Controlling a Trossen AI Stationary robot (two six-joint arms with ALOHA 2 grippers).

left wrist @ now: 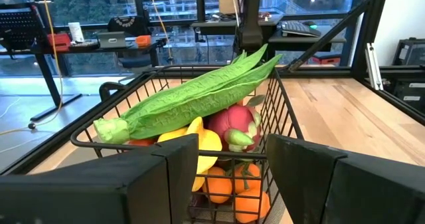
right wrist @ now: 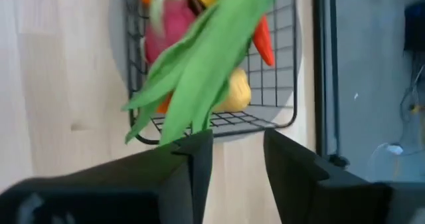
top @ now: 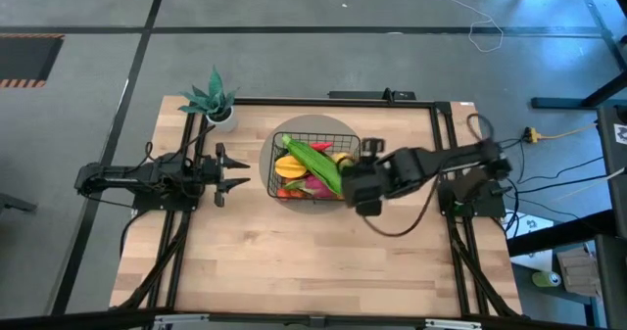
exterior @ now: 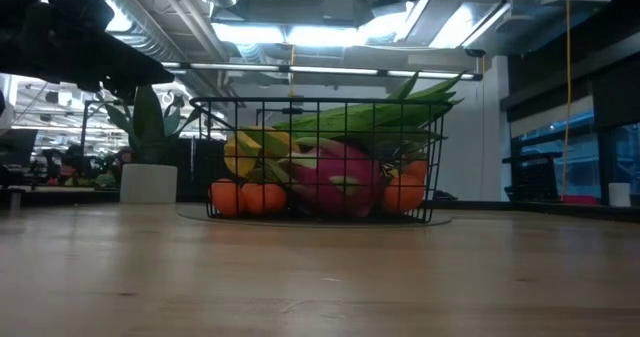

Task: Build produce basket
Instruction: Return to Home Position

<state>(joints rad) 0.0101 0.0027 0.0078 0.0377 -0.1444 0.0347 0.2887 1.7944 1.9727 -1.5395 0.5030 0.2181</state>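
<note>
The black wire basket (top: 318, 136) sits on a round grey mat (top: 338, 124) midway between the desk's (top: 294, 261) left and right edges, nearer the back edge than the front. It is full. The long green leafy bundle (top: 315, 161) lies on top, running corner to corner, with its tips poking past the rim. Beneath it the low view shows the pink dragon fruit (exterior: 335, 177) in the middle against the mesh and orange tomatoes (exterior: 245, 197) low down at both ends. The left wrist view adds a yellow star fruit tucked under the bundle, and the right wrist view a red pepper (right wrist: 262, 41) beside it. No produce lies loose on the desk in the high view, so the filling itself looks done.

The right claw (top: 355, 178) hangs over the basket's right rim, its fingers spread and holding nothing, the bundle's tips just ahead of them. The left claw (top: 240, 171) waits just beside the basket's left side, low and level, also spread and empty, its arm stretched back to the left edge. A potted teal plant (top: 214, 100) stands at the back left corner, apart from the basket.

By my reading, what is left is only tidying up: the right arm must lift clear of the rim without snagging the leaf tips and draw back to its rest.
</note>
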